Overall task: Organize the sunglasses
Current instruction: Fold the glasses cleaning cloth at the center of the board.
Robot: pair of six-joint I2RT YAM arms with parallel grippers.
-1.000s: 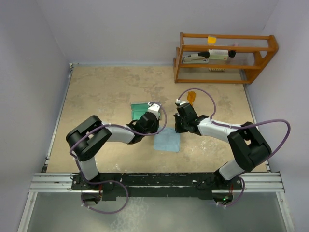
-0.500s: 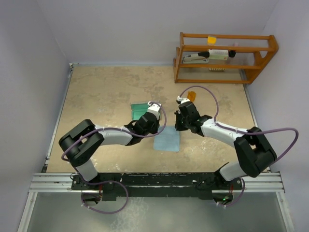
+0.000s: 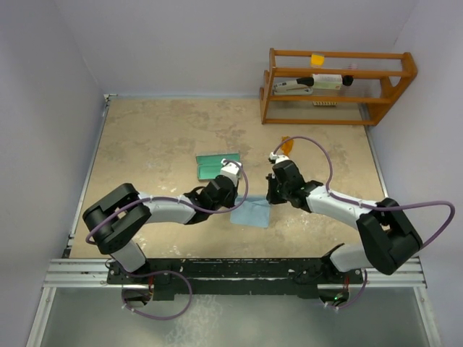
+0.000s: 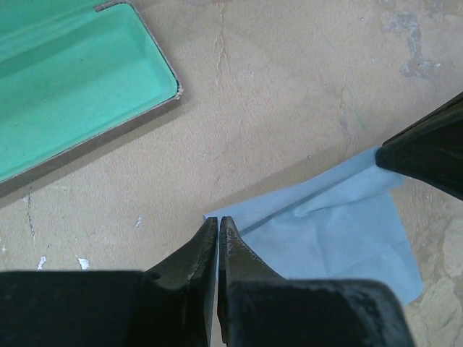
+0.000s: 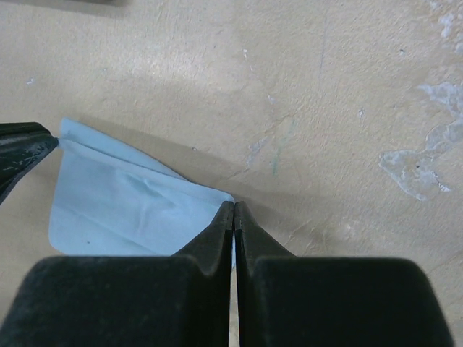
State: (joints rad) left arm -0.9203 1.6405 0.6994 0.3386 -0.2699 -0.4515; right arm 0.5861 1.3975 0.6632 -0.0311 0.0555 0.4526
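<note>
My left pincer (image 4: 218, 220) is clenched. Its jaws are pressed together on one corner of the light blue cloth (image 4: 340, 231), and a sliver of cloth shows between them. My right pincer (image 5: 233, 206) is clenched the same way on the neighbouring corner. The cloth edge running between the two corners rises in a soft fold above the worktop (image 3: 159, 137). Each wrist view catches the other pincer's dark tip at its side border.

The sunglasses (image 3: 287, 145) lie on the worktop beyond the right pincer, apart from it, toward the wooden rack (image 3: 336, 87). I see them only from above, as an orange patch too small to tell whether they are folded.

The open case (image 4: 72, 72) with its green lining sits ahead and to the left of the left pincer, apart from the cloth. The wrist view cuts it off at the frame border. From above, both pincer tips are hidden under the wrists. I cannot make out what rests on the rack's shelves.
</note>
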